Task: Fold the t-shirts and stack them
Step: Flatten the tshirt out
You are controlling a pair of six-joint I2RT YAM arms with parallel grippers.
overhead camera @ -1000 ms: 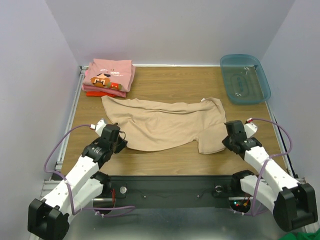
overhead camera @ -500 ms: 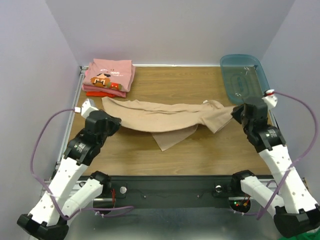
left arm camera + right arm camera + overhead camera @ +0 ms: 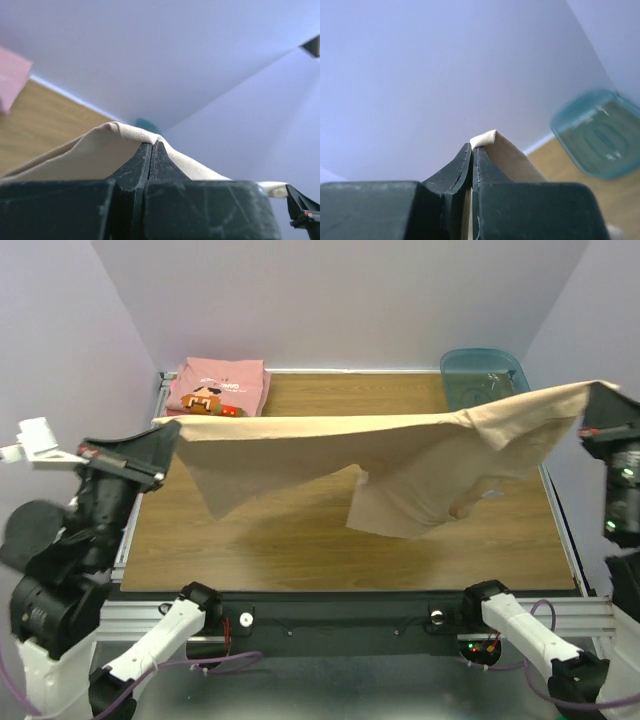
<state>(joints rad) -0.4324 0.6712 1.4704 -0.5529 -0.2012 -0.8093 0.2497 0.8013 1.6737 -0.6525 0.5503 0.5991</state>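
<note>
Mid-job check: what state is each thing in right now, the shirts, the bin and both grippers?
tan t-shirt: lifted, unfolded, stretched between both grippers, middle drooping.
pink t-shirt: folded, lying at the far-left corner.
teal bin: upright at far right, near end hidden behind the tan t-shirt.
left gripper: shut on the tan t-shirt's edge.
right gripper: shut on the tan t-shirt's edge.

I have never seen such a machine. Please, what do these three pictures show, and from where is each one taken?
These are two robot arms bolted to a wooden table. The wide picture comes from a fixed camera above and behind them; the other two come from cameras on each wrist. The left gripper and right gripper are both shut on a tan t-shirt, stretched in the air between them. At the far edge lie a folded pink t-shirt and a teal bin.
</note>
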